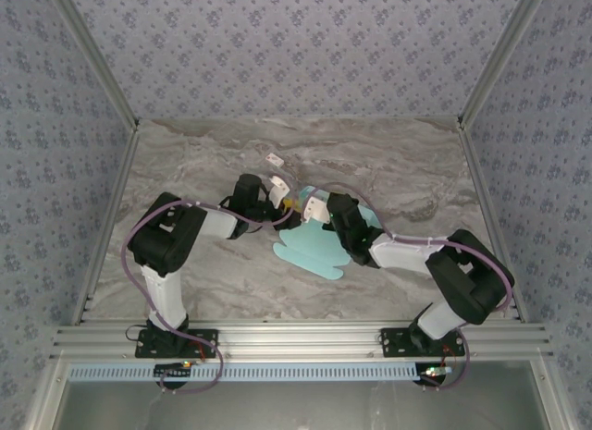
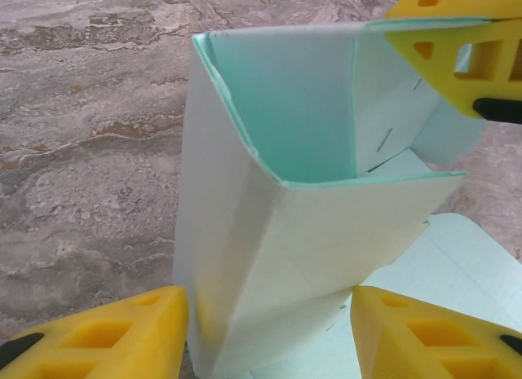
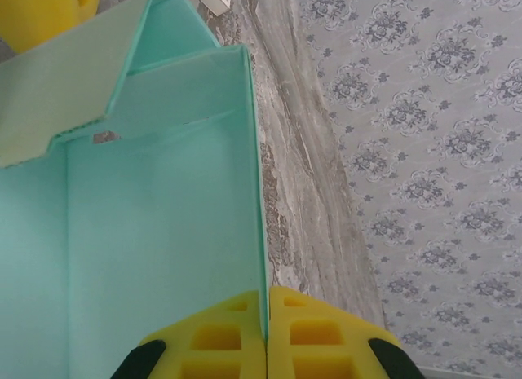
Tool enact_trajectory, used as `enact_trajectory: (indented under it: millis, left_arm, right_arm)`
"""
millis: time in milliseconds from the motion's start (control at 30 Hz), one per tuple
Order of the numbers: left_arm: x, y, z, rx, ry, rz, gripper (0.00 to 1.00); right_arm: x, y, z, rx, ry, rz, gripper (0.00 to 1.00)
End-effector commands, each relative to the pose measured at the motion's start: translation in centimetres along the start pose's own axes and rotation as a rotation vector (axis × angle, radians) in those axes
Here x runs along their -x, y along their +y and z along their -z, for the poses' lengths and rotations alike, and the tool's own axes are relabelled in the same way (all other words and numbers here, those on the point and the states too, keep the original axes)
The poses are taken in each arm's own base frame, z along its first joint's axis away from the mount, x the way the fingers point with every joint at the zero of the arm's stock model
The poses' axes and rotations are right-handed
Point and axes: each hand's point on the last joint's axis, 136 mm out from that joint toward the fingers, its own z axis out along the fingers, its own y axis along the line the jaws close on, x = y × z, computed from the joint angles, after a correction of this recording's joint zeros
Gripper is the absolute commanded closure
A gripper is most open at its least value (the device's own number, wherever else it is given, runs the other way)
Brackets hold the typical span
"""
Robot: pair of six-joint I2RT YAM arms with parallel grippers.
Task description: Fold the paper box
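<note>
Left gripper (image 2: pixel 269 334), at the left of the paper box (image 1: pixel 316 251): jaws half spread, both fingers open around the raised section, not gripping it. The box rests on the table (image 1: pixel 416 180), partly erected, with its rounded flaps lying flat on its near side. Right gripper (image 3: pixel 267 334), at the box's right: jaws closed on the edge of one upright wall. A light left hold would avoid crushing the walls, and the right should pull squarely along the crease.

The pale blue paper box (image 2: pixel 277 232) stands partly folded, walls raised over flat rounded flaps.
</note>
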Motion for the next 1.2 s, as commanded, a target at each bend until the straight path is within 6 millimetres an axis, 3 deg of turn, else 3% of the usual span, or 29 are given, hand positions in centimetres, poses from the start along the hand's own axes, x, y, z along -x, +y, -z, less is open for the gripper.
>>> enact_trajectory:
  millis: [0,733,1167]
  left_arm:
    - [1.4,-1.6,0.1,-0.068,-0.03,-0.023,0.45]
    - [2.4,-3.2,0.8,-0.16,-0.007,-0.006,0.44]
    - [2.0,-1.5,2.9,-0.101,0.05,0.044,0.25]
  right_arm:
    - [0.5,0.7,0.1,0.058,-0.029,-0.067,1.0]
    - [0.1,0.2,-0.1,0.065,-0.013,-0.087,1.0]
    - [0.1,-0.1,-0.1,0.062,-0.009,-0.078,1.0]
